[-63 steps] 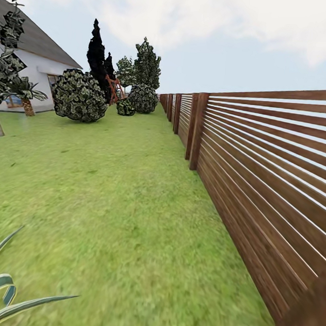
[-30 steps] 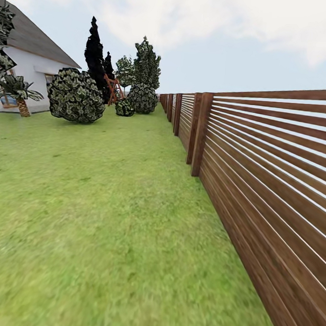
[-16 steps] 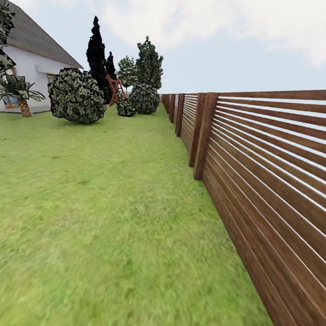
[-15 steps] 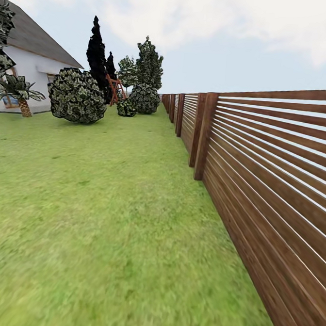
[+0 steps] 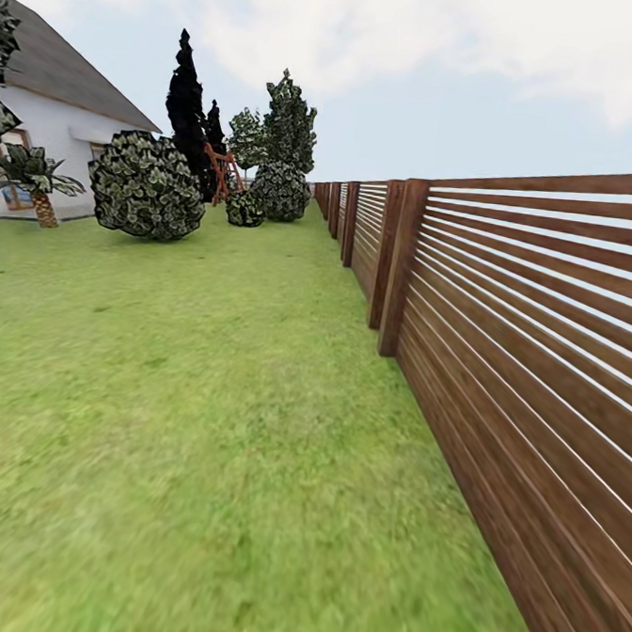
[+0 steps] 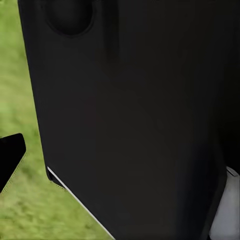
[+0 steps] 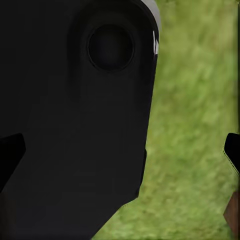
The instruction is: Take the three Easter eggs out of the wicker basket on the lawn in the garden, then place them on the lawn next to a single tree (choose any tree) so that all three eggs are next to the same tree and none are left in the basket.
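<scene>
Here the robot is in transit across the garden, with no egg or basket to be seen, so where they lie cannot be told. At the far left of the head view stands the white house (image 5: 54, 147), with a short palm (image 5: 31, 181) before it. Next comes a round bush (image 5: 146, 186), then a dark conifer (image 5: 187, 100), then smaller bushes (image 5: 280, 189) and leafy trees (image 5: 290, 126) far down the yard. The lawn (image 5: 205, 421) spreads bare through the middle, and a slatted wooden fence (image 5: 520, 368) runs along the right, close to the robot. In the left wrist view a black body panel (image 6: 135, 115) blocks most of the picture, with grass beside it and a dark fingertip at the edge. The right wrist view has a like panel (image 7: 75, 115), grass, and dark fingertips at both edges. Whether either claw is open, closed or holding anything cannot be told. The step in hand looks like the search or approach drive. Next, the robot likely needs to turn away from the fence and scan the open grass for the basket, since nothing ahead resembles it.
</scene>
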You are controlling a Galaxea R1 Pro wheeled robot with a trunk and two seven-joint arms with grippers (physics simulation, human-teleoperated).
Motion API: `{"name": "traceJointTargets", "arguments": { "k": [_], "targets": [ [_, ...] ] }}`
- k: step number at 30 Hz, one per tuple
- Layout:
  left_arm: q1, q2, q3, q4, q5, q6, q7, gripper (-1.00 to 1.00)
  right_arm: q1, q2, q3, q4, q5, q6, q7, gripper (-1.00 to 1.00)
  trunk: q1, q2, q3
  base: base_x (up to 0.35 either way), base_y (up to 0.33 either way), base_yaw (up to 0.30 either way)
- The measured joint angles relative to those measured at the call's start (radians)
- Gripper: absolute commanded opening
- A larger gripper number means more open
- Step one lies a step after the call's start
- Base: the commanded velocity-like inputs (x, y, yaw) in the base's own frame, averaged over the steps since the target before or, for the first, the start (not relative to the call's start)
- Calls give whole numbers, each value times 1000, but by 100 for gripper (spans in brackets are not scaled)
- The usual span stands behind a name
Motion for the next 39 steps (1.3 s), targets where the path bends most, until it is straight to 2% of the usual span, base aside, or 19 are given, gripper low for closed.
{"name": "traceJointTargets", "arguments": {
  "k": [16,39],
  "targets": [
    [0,1,0,0,0,0,0,100,0,0,0,1,0,0,0,100,0,0,0,335,0,15],
    [0,1,0,0,0,0,0,100,0,0,0,0,0,-1,0,100,0,0,0,335,0,249]
  ]
}}
